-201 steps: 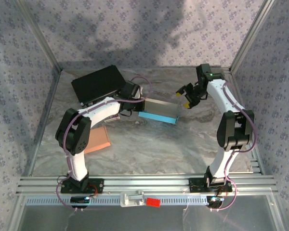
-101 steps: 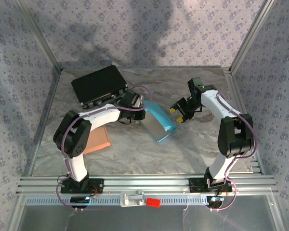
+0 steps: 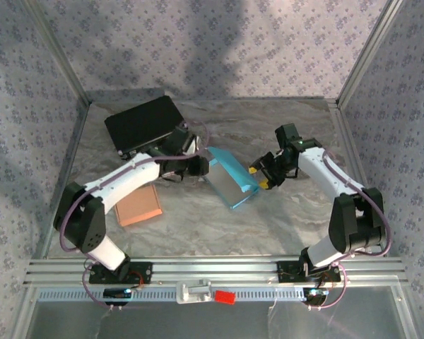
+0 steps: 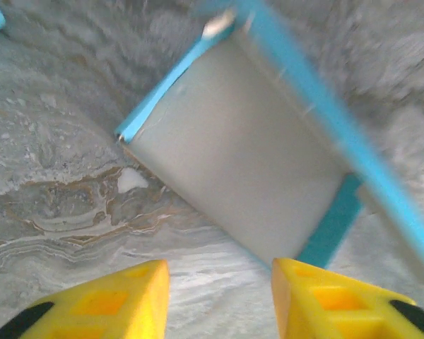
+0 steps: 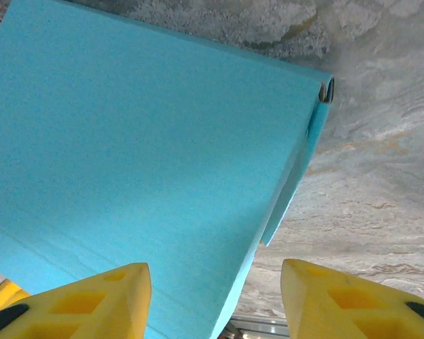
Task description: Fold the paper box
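The paper box (image 3: 231, 179) is a partly folded blue carton with a grey inside, lying diagonally on the marble table between both arms. In the left wrist view its grey panel (image 4: 247, 162) with blue edges lies just ahead of my left gripper (image 4: 218, 279), which is open with nothing between its yellow fingers. From above, the left gripper (image 3: 202, 167) sits at the box's left end. My right gripper (image 3: 262, 176) is at the box's right edge. In the right wrist view the blue face (image 5: 141, 141) reaches in between the right gripper (image 5: 213, 279), whose jaws stand wide apart and open.
A black case (image 3: 143, 123) lies at the back left, close behind the left arm. A flat orange-brown sheet (image 3: 138, 206) rests under the left arm's forearm. Metal frame posts and patterned cloth walls enclose the table (image 3: 219, 226). A red piece (image 3: 225, 296) sits on the front rail.
The left gripper opened and let go of the box, which swung from lying crosswise to lying diagonal. The right gripper came down and left to the box's right edge.
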`<move>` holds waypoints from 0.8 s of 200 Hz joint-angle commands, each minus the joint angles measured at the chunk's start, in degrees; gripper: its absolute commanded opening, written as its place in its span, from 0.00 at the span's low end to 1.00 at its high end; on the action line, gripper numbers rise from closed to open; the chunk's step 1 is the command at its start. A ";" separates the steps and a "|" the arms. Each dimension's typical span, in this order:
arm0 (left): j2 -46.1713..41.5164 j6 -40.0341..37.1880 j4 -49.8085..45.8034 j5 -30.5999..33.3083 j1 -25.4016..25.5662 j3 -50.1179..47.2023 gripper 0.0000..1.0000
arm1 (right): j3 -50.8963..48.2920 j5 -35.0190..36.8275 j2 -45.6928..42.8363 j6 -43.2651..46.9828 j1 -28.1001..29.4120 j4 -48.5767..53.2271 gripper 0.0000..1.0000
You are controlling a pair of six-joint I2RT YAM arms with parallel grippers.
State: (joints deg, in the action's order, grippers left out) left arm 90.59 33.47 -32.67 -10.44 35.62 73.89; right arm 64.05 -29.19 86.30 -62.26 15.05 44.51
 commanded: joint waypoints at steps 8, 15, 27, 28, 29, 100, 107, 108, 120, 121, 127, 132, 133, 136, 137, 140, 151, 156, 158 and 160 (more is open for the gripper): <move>4.11 3.06 -14.77 -5.78 -6.47 16.30 0.46 | -2.65 -0.90 -1.20 -6.74 1.50 -4.55 0.53; 7.05 2.11 -17.12 -6.76 -7.61 21.22 0.49 | -2.91 -0.97 -1.21 -7.49 1.70 -5.03 0.53; 13.48 -1.60 -22.73 -7.69 -8.74 31.05 0.50 | -3.07 -0.88 -1.25 -8.40 1.96 -5.38 0.53; 14.09 -1.94 -23.20 -7.68 -8.78 31.93 0.50 | -3.10 -0.87 -1.28 -8.45 1.94 -5.48 0.53; 14.71 -2.33 -23.70 -7.72 -8.79 32.77 0.50 | -3.12 -0.91 -1.25 -8.47 1.93 -5.48 0.53; 49.70 -13.23 -45.43 -15.10 -8.76 74.95 0.47 | -5.21 -0.91 -0.96 -10.68 1.97 -8.26 0.56; 50.23 -13.39 -44.75 -15.45 -8.40 74.83 0.47 | -5.29 -1.02 -0.65 -10.63 1.95 -8.52 0.56; 50.31 -13.41 -44.67 -15.47 -8.34 74.83 0.47 | -5.31 -0.99 -0.59 -10.61 1.97 -8.54 0.56; 50.86 -13.74 -43.85 -15.49 -7.60 74.61 0.46 | -5.41 -1.20 -0.06 -10.57 1.93 -8.86 0.56; 50.89 -13.76 -43.78 -15.49 -7.59 74.58 0.46 | -5.42 -1.21 -0.07 -10.54 1.92 -8.89 0.56; 51.01 -13.94 -43.50 -15.55 -7.05 74.42 0.46 | -5.45 -1.22 0.19 -10.49 1.98 -9.10 0.55; 51.01 -14.03 -43.16 -15.50 -6.79 73.95 0.45 | -5.63 -1.22 0.30 -10.44 1.92 -9.20 0.55; 51.01 -14.04 -43.13 -15.49 -6.70 73.86 0.45 | -5.66 -1.22 0.33 -10.48 1.92 -9.23 0.55; 51.01 -14.11 -43.02 -15.41 -6.56 73.59 0.44 | -5.75 -1.28 0.38 -10.49 1.96 -9.31 0.55; 51.01 -14.13 -43.02 -15.41 -6.50 73.51 0.44 | -5.77 -1.29 0.46 -10.46 1.94 -9.33 0.55; 50.92 -14.18 -42.94 -15.28 -6.32 73.10 0.44 | -5.84 -1.27 0.48 -10.51 1.92 -9.50 0.55; 50.26 -14.31 -42.30 -14.84 -5.94 70.99 0.42 | -6.18 -1.34 0.75 -10.58 2.07 -9.88 0.53; 49.71 -14.37 -41.66 -14.59 -5.75 69.43 0.40 | -6.30 -1.29 0.93 -10.52 2.09 -9.81 0.52; 49.36 -14.39 -41.33 -14.54 -5.76 68.80 0.40 | -6.37 -1.28 0.96 -10.52 2.09 -9.80 0.52; 49.06 -14.40 -40.94 -14.46 -5.67 67.89 0.39 | -6.35 -1.30 1.08 -10.45 2.09 -9.86 0.52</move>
State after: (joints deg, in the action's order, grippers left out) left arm 143.76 20.95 -73.47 -23.83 28.53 145.16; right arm 58.85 -29.69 86.06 -71.72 16.82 34.89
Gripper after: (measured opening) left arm 0.418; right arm 0.534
